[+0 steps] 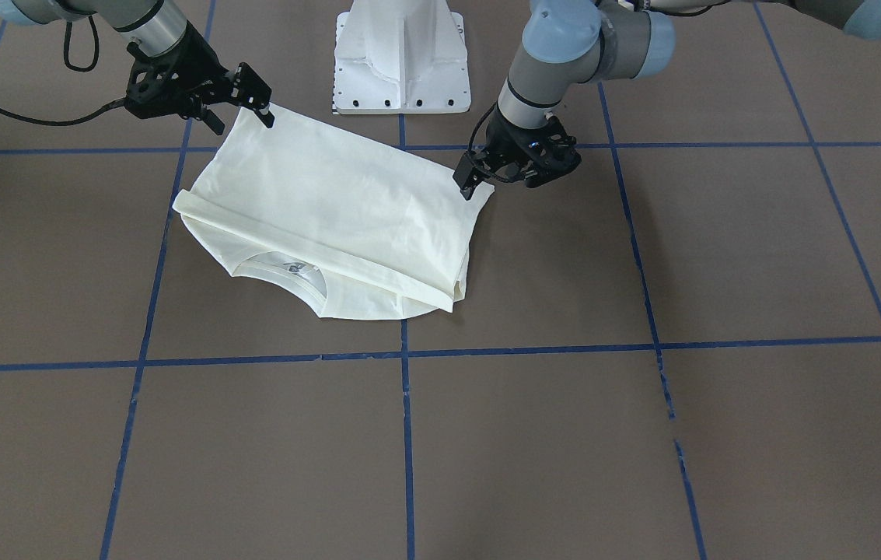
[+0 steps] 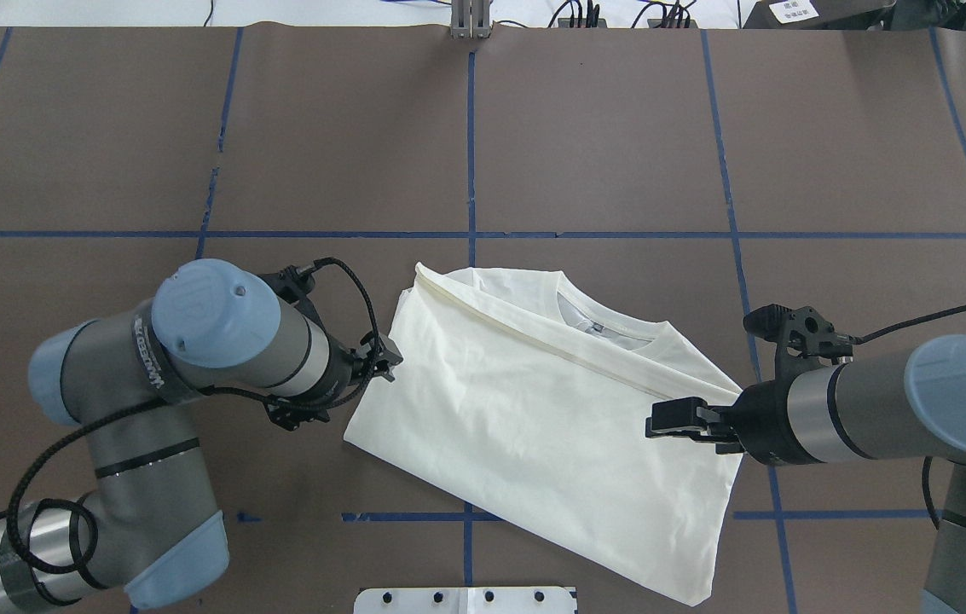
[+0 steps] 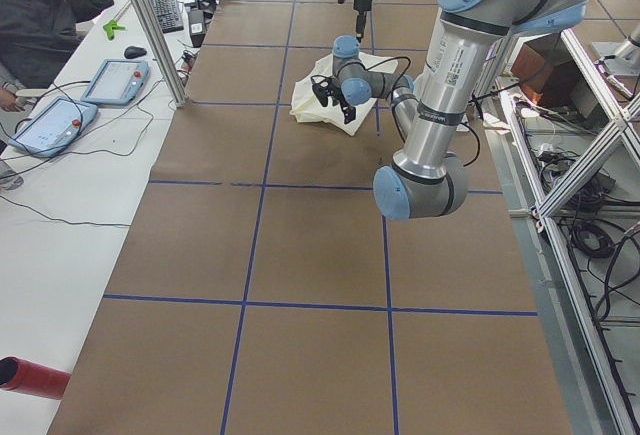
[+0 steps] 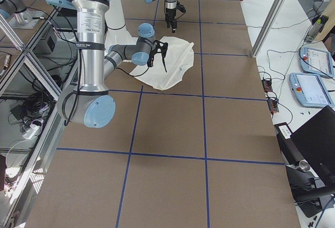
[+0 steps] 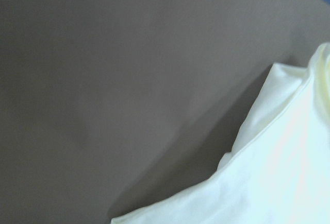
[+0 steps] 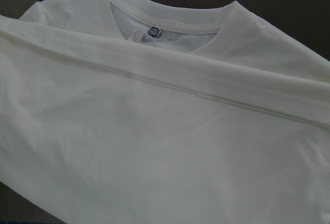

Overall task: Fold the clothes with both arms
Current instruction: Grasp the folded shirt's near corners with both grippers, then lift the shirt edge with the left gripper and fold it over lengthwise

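The cream shirt (image 1: pixel 331 202) lies folded on the brown table, plain side up, with its lower half laid over toward the collar (image 2: pixel 610 328). No print shows. My left gripper (image 1: pixel 502 183) stands open at the shirt's (image 2: pixel 534 426) left corner, one finger beside the cloth edge. My right gripper (image 1: pixel 239 118) is open at the opposite corner, one finger reaching over the fabric. The left wrist view shows only the shirt's edge (image 5: pixel 278 183) on bare table. In the right wrist view I see the collar (image 6: pixel 170 23) and the folded hem band across the shirt.
The white pedestal base (image 1: pixel 401 54) stands just behind the shirt. Blue tape lines (image 1: pixel 407 435) grid the brown table. A seated person (image 3: pixel 45 15) and control tablets (image 3: pixel 110 80) are at a side bench. Metal framing (image 4: pixel 31 71) runs beside the robot.
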Robot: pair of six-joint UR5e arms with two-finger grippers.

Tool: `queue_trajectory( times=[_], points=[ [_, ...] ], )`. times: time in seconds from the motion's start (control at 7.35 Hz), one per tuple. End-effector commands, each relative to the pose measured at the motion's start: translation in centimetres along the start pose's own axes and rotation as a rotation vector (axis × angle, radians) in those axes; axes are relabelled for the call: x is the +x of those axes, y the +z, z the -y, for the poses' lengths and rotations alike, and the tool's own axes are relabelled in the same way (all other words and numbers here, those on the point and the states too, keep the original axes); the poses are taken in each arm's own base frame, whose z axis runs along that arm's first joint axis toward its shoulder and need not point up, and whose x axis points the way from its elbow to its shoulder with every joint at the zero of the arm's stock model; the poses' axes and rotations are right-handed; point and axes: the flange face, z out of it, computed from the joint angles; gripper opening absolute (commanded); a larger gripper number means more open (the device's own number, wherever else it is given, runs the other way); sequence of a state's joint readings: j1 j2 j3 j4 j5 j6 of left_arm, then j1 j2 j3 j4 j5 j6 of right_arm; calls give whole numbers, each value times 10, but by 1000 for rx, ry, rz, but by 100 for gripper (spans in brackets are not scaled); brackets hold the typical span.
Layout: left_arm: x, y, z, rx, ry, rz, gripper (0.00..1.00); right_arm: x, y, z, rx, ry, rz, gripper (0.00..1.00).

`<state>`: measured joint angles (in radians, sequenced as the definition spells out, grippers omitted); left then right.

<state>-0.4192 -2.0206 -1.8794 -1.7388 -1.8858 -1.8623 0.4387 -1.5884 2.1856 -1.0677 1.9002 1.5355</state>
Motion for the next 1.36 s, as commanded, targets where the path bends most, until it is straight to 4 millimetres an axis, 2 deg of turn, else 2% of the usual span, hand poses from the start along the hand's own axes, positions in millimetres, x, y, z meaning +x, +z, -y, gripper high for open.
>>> queue_trajectory(
  times=[0.0, 0.27, 0.54, 0.82, 1.09, 1.22],
  points=[
    [-13, 26, -36, -14, -31, 36, 94, -7, -3, 7, 17, 2, 16, 100],
    [-16, 48, -30, 39, -33, 60, 90, -8, 0, 8, 15, 1, 14, 100],
    [-17, 51, -26, 74, -27, 59, 86, -8, 1, 9, 17, 2, 13, 100],
    [-19, 55, -25, 85, -26, 65, 75, -7, 2, 10, 18, 3, 10, 100],
    [-19, 65, -19, 106, -22, 75, 70, -4, 6, 11, 18, 3, 2, 100],
    [-19, 64, -18, 113, -22, 74, 64, -4, 5, 11, 16, 3, 3, 100]
  ],
)
